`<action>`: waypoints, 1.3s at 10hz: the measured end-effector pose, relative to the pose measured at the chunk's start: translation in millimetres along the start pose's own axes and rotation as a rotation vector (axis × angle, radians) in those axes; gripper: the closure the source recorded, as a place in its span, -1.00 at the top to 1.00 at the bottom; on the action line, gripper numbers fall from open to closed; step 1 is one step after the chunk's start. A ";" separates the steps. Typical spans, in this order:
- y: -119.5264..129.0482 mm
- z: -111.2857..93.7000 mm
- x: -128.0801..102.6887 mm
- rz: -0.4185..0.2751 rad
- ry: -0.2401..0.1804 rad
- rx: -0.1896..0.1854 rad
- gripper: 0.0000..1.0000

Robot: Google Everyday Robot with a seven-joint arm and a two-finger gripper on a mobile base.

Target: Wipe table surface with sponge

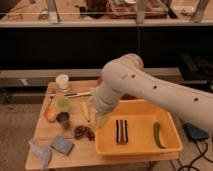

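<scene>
The sponge (62,145), a small blue-grey pad, lies flat near the front left of the light wooden table surface (82,151). My gripper (99,120) hangs at the end of the big white arm. It is over the left rim of the yellow tub, up and to the right of the sponge and well apart from it. The gripper is open and I see nothing in it.
A thin grey cloth (41,151) lies left of the sponge. Cups (63,104), a fruit (51,115), a brown cluster (85,132) and a utensil (75,94) crowd the table's left half. The yellow tub (135,150) holds a dark striped item and a green one.
</scene>
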 end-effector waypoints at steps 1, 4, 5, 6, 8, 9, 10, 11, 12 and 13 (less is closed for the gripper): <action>0.3 14.7 -24.6 -0.002 -0.019 -0.010 0.30; 1.5 72.5 -91.6 0.019 -0.062 -0.042 0.30; 3.0 86.5 -106.2 0.016 -0.073 -0.055 0.30; 3.9 92.5 -111.8 0.016 -0.078 -0.060 0.30; 3.5 92.8 -110.9 0.019 -0.077 -0.060 0.30; 3.6 92.9 -110.8 0.019 -0.077 -0.060 0.30; 4.1 92.3 -111.1 0.019 -0.072 -0.059 0.30; 4.0 93.1 -110.6 0.030 -0.055 -0.059 0.30; 2.5 101.6 -113.9 0.044 -0.017 -0.058 0.30; 1.5 112.3 -116.4 0.051 -0.007 -0.059 0.30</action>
